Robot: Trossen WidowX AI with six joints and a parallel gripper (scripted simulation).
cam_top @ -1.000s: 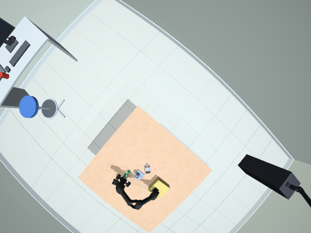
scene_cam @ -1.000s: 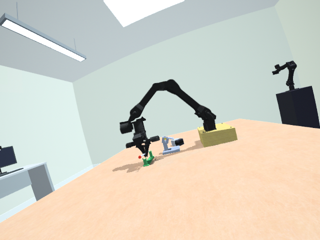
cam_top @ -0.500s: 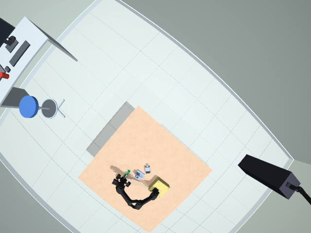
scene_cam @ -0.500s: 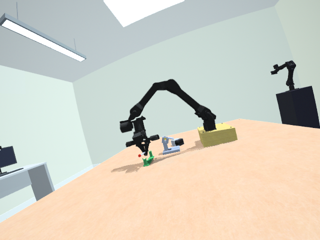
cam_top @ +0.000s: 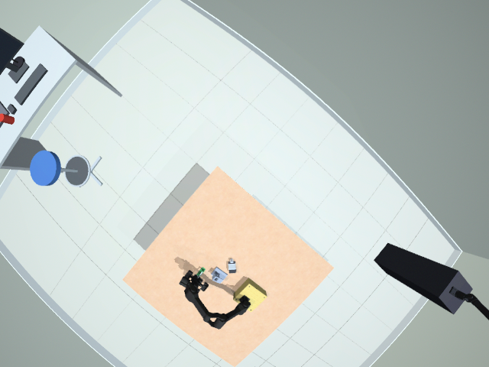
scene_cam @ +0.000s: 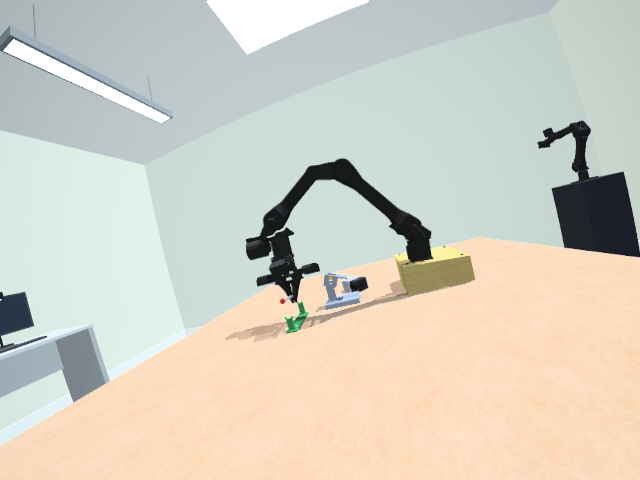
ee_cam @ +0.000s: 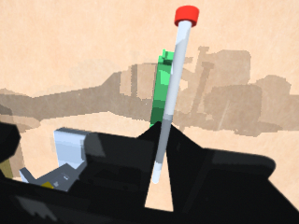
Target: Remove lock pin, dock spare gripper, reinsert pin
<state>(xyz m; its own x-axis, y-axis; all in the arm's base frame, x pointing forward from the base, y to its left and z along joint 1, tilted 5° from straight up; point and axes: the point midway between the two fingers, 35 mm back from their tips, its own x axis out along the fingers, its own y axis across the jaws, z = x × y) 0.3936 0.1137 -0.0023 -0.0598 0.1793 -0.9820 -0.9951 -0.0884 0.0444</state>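
Observation:
My gripper (scene_cam: 293, 299) (ee_cam: 163, 125) is shut on the lock pin (scene_cam: 288, 298) (ee_cam: 174, 84), a thin grey-white rod with a red head. The pin slants between the fingertips, with its head sticking out to the far side. The gripper holds it above the green two-post cradle (cam_top: 202, 271) (scene_cam: 295, 326) (ee_cam: 161, 89), clear of it, with no pin lying in the posts. The light blue mount (cam_top: 217, 275) (scene_cam: 331, 293) (ee_cam: 69, 145) stands beside the cradle. What looks like the spare gripper, a pale block (cam_top: 231, 267) with a black part (scene_cam: 358, 283), stands beyond the mount, apart from it. The socket's inside is hidden.
The arm's base stands on a yellow block (cam_top: 254, 293) (scene_cam: 439, 273) to the right of the mount. The arm arches from it over the tan table top (cam_top: 237, 221) (scene_cam: 361, 392). The arm's shadow falls across the table around the cradle.

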